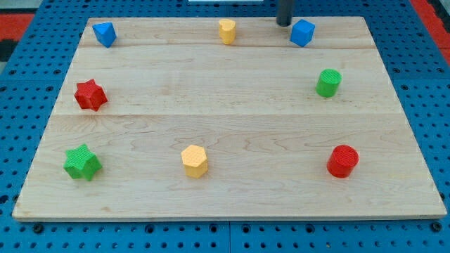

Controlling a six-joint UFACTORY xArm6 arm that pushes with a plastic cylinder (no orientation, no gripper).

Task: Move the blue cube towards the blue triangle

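Observation:
The blue cube (303,32) sits near the view's top right of the wooden board (225,119). The blue triangle (104,33) sits at the view's top left corner of the board. My tip (283,24) is at the view's top edge, just left of and slightly above the blue cube, very close to it. Only the rod's lower end shows; the rest is cut off by the frame.
A yellow block (226,31) stands between the two blue blocks along the top. A green cylinder (328,83), a red cylinder (342,161), a yellow hexagon block (194,161), a green star (82,162) and a red star (90,94) are spread over the board.

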